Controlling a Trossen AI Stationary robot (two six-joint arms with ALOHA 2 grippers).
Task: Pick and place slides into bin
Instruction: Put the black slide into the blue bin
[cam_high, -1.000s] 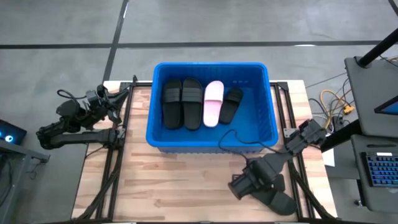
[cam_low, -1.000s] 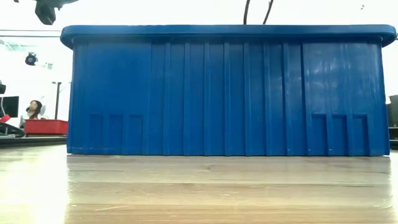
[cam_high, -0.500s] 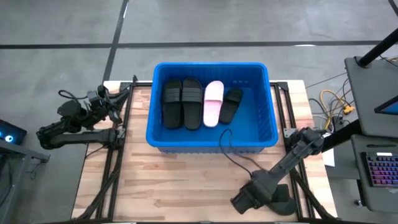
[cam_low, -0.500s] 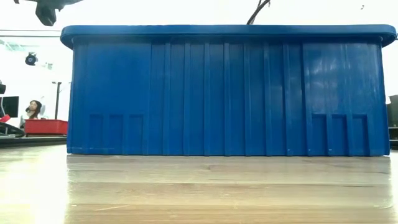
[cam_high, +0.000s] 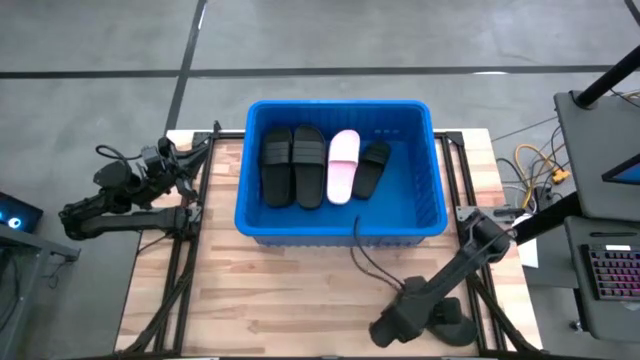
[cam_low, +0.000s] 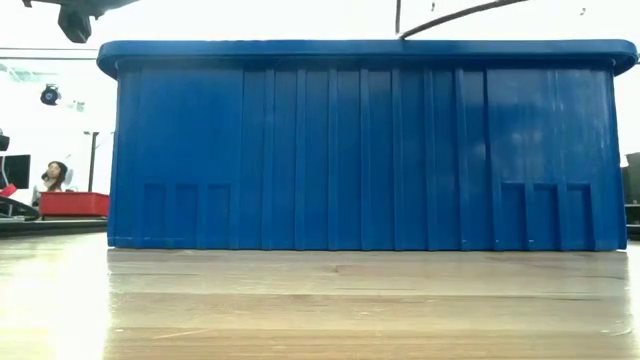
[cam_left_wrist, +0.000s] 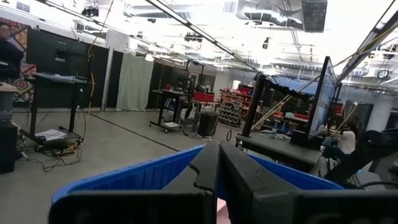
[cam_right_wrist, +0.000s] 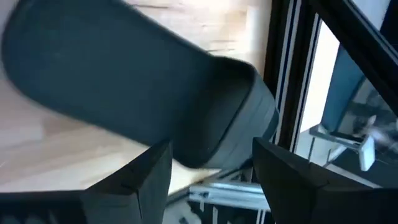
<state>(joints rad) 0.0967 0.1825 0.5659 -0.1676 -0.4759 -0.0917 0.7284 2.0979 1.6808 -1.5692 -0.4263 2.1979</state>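
**Last black slide, grab it across the strap**

While the blue bin already holds four slides, a black slide lies on the table near its right front corner. Foam, so probably light and squishy. Right end effector hangs spread open over it; left end effector sits clenched.
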